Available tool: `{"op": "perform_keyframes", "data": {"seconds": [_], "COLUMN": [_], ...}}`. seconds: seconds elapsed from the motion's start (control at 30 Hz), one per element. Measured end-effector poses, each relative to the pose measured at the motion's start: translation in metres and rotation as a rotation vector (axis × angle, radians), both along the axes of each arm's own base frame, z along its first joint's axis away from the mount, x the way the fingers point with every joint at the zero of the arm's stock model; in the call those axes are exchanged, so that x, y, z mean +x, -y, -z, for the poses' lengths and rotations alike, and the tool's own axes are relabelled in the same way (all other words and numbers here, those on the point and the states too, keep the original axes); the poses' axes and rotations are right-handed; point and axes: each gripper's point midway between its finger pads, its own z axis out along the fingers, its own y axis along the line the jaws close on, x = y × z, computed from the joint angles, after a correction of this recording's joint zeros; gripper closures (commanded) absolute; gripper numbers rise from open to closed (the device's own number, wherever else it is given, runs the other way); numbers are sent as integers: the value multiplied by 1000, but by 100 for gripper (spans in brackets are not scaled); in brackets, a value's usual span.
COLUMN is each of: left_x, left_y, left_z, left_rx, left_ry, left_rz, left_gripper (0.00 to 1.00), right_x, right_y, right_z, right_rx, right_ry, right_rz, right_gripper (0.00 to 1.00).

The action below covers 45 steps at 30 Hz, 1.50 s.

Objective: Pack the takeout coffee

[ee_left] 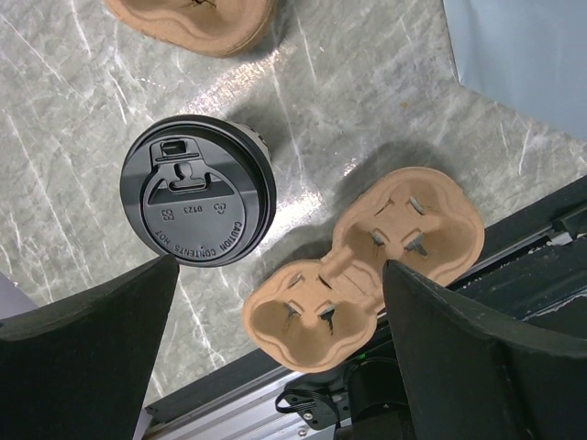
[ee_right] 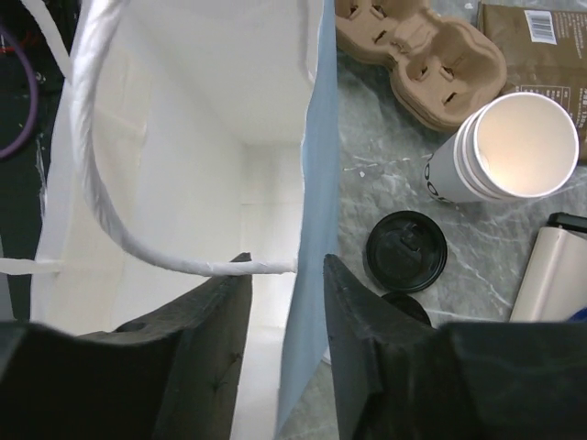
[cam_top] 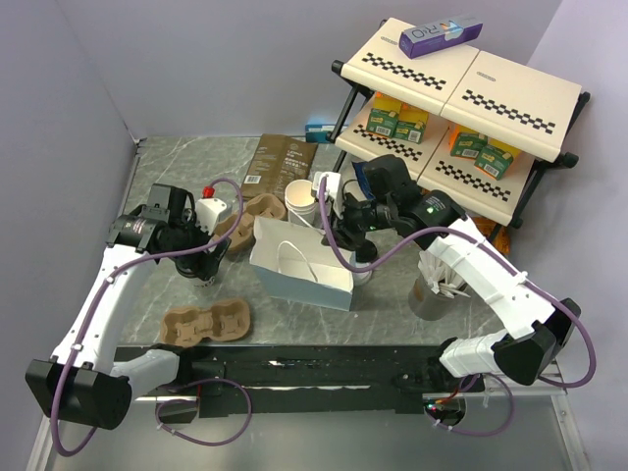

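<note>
Closest in the overhead view, the black base rail (cam_top: 324,361) carries both arms. Beyond it stands the light-blue paper bag (cam_top: 299,265), mouth up. The left gripper (cam_top: 201,267) hangs left of the bag, and the right gripper (cam_top: 341,238) sits at the bag's right rim.

From the left wrist, the black fingers (ee_left: 83,348) spread wide with nothing between them. Below them, left of the bag, the takeout coffee (ee_left: 197,188) stands upright with its black lid on, just beside a pulp cup carrier (ee_left: 362,266).

From the right wrist, the fingers (ee_right: 202,357) stand partly apart astride the bag's right wall, not pinching it. The bag's handle loop (ee_right: 101,211) meets one fingertip. Right of the bag lie another black lid (ee_right: 405,250), a stack of open white cups (ee_right: 509,147), a second carrier (ee_right: 422,55) and a coffee pouch (ee_right: 541,37).
</note>
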Motion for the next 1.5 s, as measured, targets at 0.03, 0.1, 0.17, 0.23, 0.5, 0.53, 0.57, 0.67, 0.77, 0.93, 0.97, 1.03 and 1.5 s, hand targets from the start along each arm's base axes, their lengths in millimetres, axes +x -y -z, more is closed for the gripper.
{"op": "perform_keyframes", "data": {"seconds": [0.03,0.1,0.17,0.23,0.5,0.53,0.57,0.67,0.77,0.93,0.97,1.03,1.5], "left_x": [0,0,0,-1,0,0,0,-1,-3,-25,-32,-43,-108], "left_y": [0,0,0,0,-11,-13,-16,-24,-28,-21,-17,-12,-19], "left_z": [0,0,0,0,-1,-1,-2,-2,-2,4,4,5,75], "left_rx": [-1,-3,-4,-2,56,65,78,109,123,95,84,65,110], "left_ry": [0,-1,-2,-3,15,20,26,31,24,-53,-64,-54,-171], "left_rz": [-2,-6,-9,-9,-15,-18,-19,-27,-31,85,133,221,555], "left_gripper": [1,1,1,1,1,1,1,1,1,3,3,5,29], "right_x": [0,0,1,3,14,15,15,16,16,13,12,11,6], "right_y": [-1,-2,-4,-6,-10,-10,-10,-10,-10,-10,-10,-10,-9], "right_z": [0,-1,-2,-2,6,5,5,5,5,6,6,7,10], "right_rx": [4,11,20,23,16,17,18,19,19,16,15,15,1], "right_ry": [-2,-5,-9,-13,-26,-25,-25,-25,-26,-33,-34,-37,-37], "right_rz": [-1,2,7,10,57,62,65,69,68,58,54,48,14], "right_gripper": [57,58,60,63,89,91,92,97,100,100,100,100,100]}}
